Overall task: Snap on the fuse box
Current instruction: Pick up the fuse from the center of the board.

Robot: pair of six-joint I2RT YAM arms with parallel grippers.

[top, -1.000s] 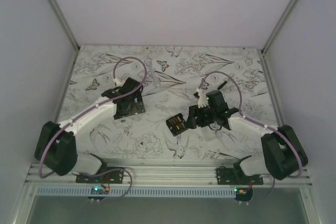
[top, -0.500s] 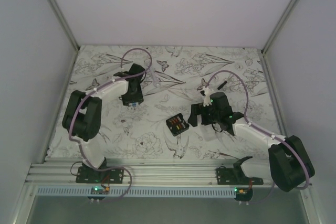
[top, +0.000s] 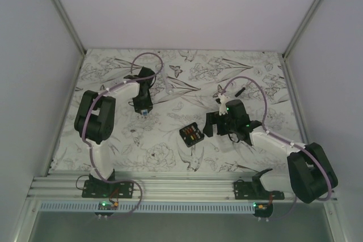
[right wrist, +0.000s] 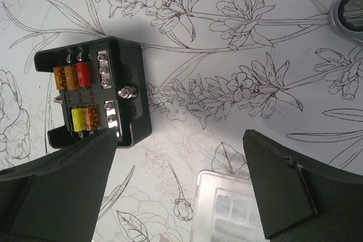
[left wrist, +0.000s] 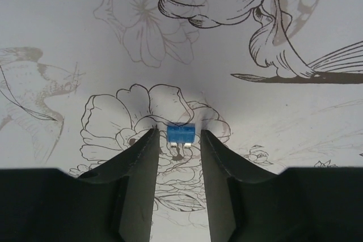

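Flower-printed table [top: 170, 151], right gripper [right wrist: 178, 140] spread wide, black fuse box [right wrist: 93, 92] lying open-face-up just off one fingertip — outside the jaws, clear plastic piece [right wrist: 227, 208] between the fingers, left gripper [left wrist: 178, 135] well apart, set narrow around a small blue piece [left wrist: 181, 133] — slim gaps either side, marking unreadable

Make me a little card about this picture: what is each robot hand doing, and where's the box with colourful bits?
left gripper: jaws either side of a small blue plastic piece, slim gaps showing
right gripper: wide open, empty
black square plastic fuse box: uncovered, beside the right gripper's finger tip
clear plastic piece: lying apart from the box
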